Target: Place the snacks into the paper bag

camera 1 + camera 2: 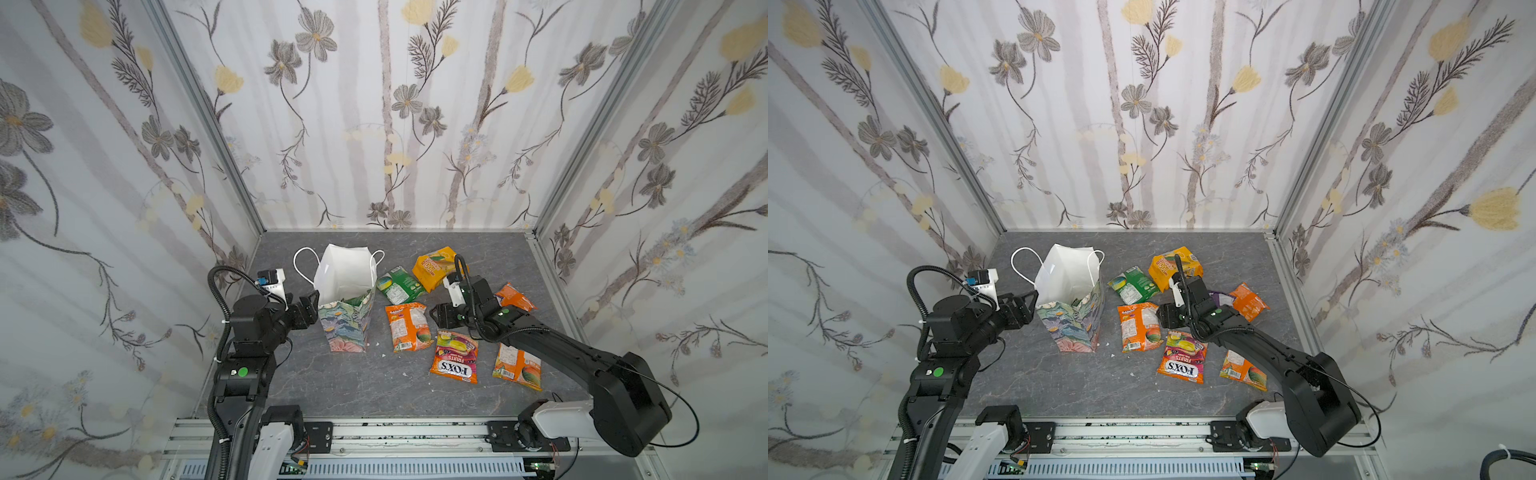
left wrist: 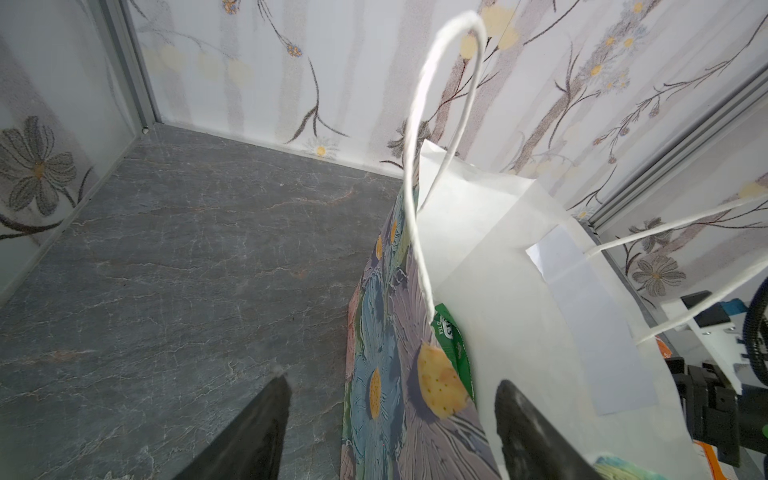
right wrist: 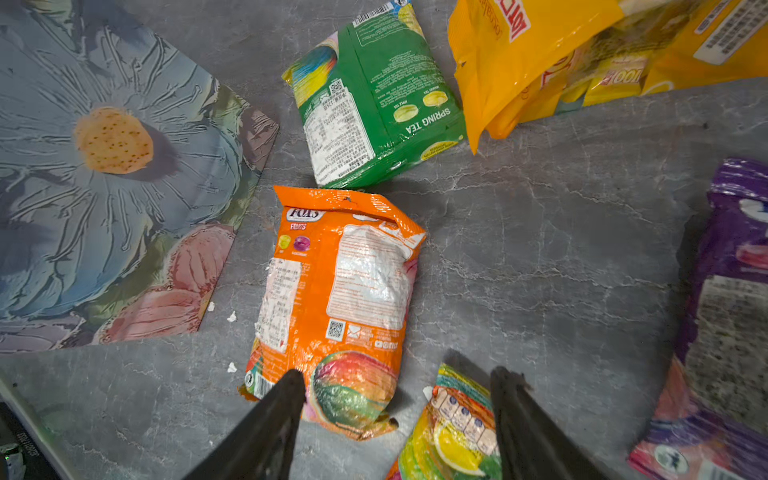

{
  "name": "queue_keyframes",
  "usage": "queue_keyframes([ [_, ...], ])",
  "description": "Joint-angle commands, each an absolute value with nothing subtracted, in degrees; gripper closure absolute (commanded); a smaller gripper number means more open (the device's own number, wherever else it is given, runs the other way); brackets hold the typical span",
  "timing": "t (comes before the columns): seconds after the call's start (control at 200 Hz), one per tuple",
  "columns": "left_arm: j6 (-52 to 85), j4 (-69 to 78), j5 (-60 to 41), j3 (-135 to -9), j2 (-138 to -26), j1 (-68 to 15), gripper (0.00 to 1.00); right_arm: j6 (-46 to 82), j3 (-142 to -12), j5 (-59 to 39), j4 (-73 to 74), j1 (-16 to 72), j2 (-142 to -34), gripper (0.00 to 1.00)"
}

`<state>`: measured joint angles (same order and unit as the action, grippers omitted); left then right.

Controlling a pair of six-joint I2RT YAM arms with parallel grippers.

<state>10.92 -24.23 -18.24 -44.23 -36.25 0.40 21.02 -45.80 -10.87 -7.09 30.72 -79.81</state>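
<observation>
At the left of the counter (image 1: pixel 332 386), your left pincer (image 1: pixel 311 300) is released, straddling the near wall of the paper bag (image 1: pixel 347 328); whether a finger touches the paper you cannot tell. Inside, a bagged green packet (image 2: pixel 455 345) shows only a corner; the rest of the interior is hard to make out. Rightward, snacks lie on the counter: orange packet (image 1: pixel 406 327), Spring Tea packet (image 1: pixel 401 284), yellow packet (image 1: pixel 436 268), FOX'S packet (image 1: pixel 455 357). Your right pincer (image 3: pixel 397 371) hangs released and empty where the orange packet and FOX'S packet nearly meet. Farthest right, a purple packet (image 3: pixel 727 291) is cut off at the wrist view's edge and mostly hidden under the right arm (image 1: pixel 561 353) from above.
</observation>
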Motion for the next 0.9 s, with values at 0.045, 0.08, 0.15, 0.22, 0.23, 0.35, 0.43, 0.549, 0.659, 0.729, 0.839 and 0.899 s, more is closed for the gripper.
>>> queue_keyframes([
  [0.045, 10.8, -23.2, -18.4, -44.6, -36.1, 0.4, 0.23, 24.6, -44.4, -22.2, 7.8, 28.3, -84.4, 0.27],
  [0.08, 10.8, -23.2, -18.3, -44.6, -36.1, 0.3, 0.23, 25.5, -44.3, -23.1, 9.4, 27.7, -85.6, 0.27],
  [0.15, 10.8, -23.2, -18.5, -44.5, -36.1, 0.4, 0.23, 25.9, -44.6, -23.7, 11.6, 27.0, -88.0, 0.26],
  [0.22, 10.8, -23.0, -18.6, -44.5, -36.1, 0.3, 0.23, 25.4, -45.7, -23.4, 12.1, 26.7, -90.7, 0.26],
  [0.23, 10.8, -23.0, -18.6, -44.5, -36.1, 0.3, 0.23, 25.3, -45.8, -23.4, 12.2, 26.6, -91.0, 0.26],
  [0.35, 10.9, -22.8, -18.7, -44.2, -36.1, 0.3, 0.23, 24.7, -47.9, -23.9, 12.9, 26.3, -96.4, 0.26],
  [0.43, 10.9, -22.8, -18.7, -44.3, -36.2, 0.3, 0.23, 24.4, -49.3, -24.6, 12.9, 26.3, -99.1, 0.26],
  [0.549, 10.8, -23.1, -18.5, -44.6, -36.1, 0.3, 0.23, 24.1, -50.8, -25.2, 13.1, 26.3, -101.7, 0.27],
  [0.659, 10.8, -22.9, -18.5, -44.3, -35.9, 0.2, 0.23, 24.2, -51.5, -25.1, 14.2, 26.1, -103.1, 0.27],
  [0.729, 10.8, -22.9, -18.5, -44.3, -35.9, 0.3, 0.23, 24.3, -51.9, -26.1, 15.1, 26.0, -104.1, 0.27],
  [0.839, 10.8, -22.9, -18.5, -44.4, -36.1, 0.3, 0.23, 24.3, -52.9, -26.7, 15.3, 26.0, -105.9, 0.29],
  [0.899, 10.8, -23.1, -18.5, -44.4, -36.0, 0.3, 0.23, 24.4, -53.2, -26.8, 15.6, 26.0, -107.1, 0.3],
])
